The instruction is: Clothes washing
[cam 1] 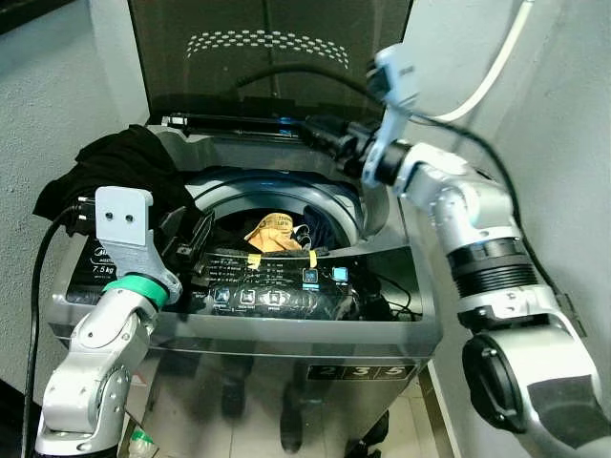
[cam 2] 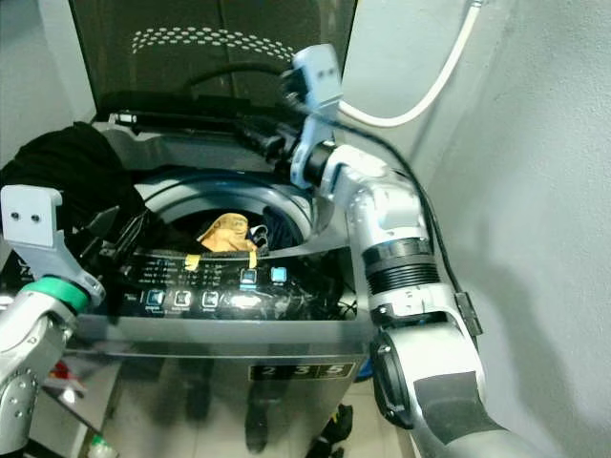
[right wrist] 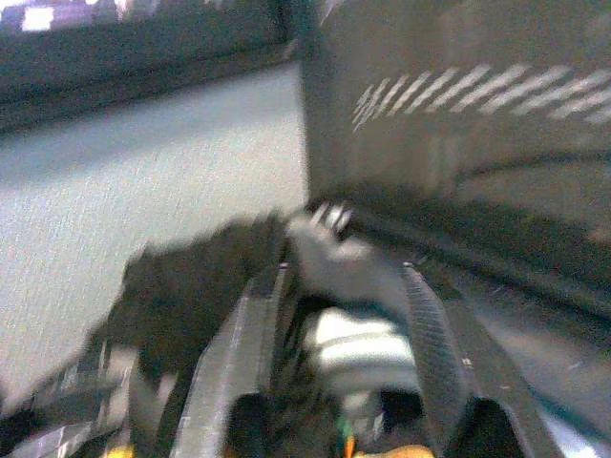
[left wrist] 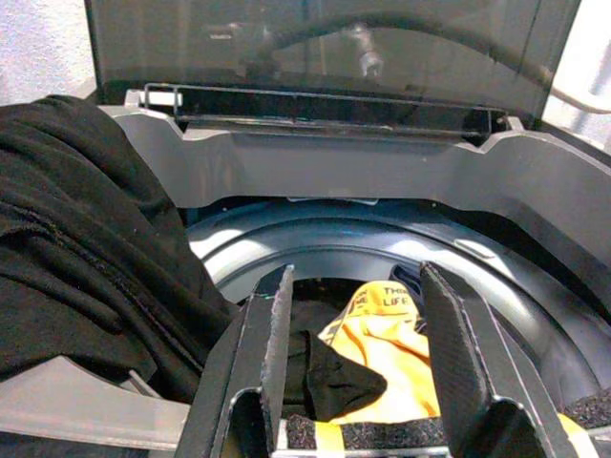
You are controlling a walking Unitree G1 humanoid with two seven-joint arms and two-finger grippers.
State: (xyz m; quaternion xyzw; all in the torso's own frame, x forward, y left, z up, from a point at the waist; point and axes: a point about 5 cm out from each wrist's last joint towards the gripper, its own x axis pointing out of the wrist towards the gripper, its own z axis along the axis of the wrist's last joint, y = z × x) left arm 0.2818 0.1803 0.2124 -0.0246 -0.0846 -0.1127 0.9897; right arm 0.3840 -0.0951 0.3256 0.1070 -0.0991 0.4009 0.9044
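Top-load washer [cam 1: 286, 329], lid [cam 1: 267, 57] up. Drum [cam 1: 277, 205] already has a yellow garment [cam 1: 272, 232] + dark items inside.

Remaining load = black clothes pile [cam 1: 119, 172], draped over the washer's back-left corner, spilling toward the drum rim.

L pincer [left wrist: 358, 334]: open, nothing held, low over the front-left rim by the control panel [cam 1: 277, 286], aimed across the drum toward the back. Per left wrist view, the pile sits just to the robot's left of the fingers [left wrist: 272, 329], close, not touching.

R pincer [cam 1: 329, 143]: up at the back-right rim near the lid hinge, fingers pointing left across the machine. Right wrist view blurred; looks spread, empty.

Key relation: pile is beside the L pincer, well apart from R w/ the whole drum between. L arm is nearer. Pile's long axis runs roughly front-back along the left edge; prob. needs a small leftward shift, then drag right into the drum.

Risk: cloth snags on the rim or slides off the left side.
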